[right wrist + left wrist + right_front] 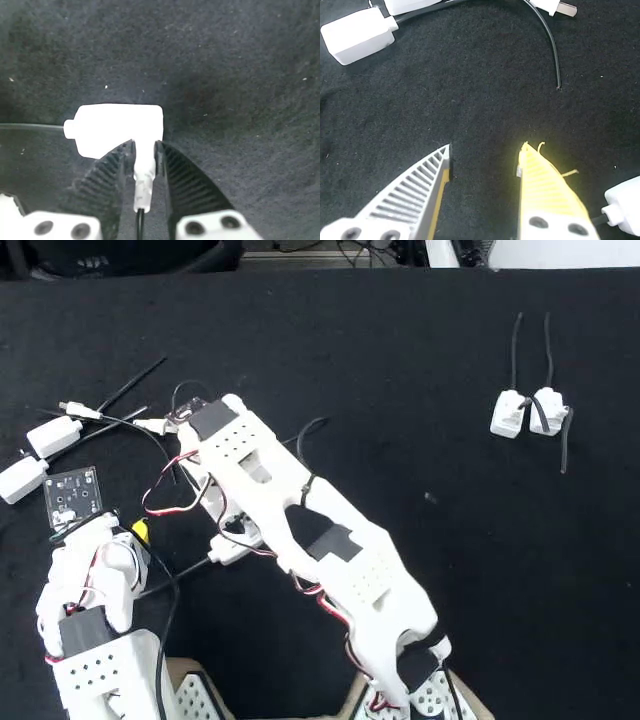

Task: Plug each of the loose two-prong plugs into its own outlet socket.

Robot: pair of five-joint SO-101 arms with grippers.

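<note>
Between the fingers (pixel 112 170) of your right gripper (pixel 144 146) a white plug (pixel 144 172) is pinched, its front touching the socket block (pixel 117 127) on the bench (pixel 240 75) — push crooked and the loose block may slide away. Your left gripper (pixel 485 147) hangs with fingers spread; the prongs are hidden, so their depth is unclear.

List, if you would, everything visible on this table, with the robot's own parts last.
Outlet sockets: two, white, left edge of the high view.
Loose two-prong plugs: two, white, near those sockets.
Cabled blocks: two, white, side by side, right side of the high view.
Held plug: one, white, black cable, at a white block.
Tablecloth: one, black.
Left hand: open, yellow and grey fingers, above bare cloth.
Right hand: shut on the Held plug.
</note>
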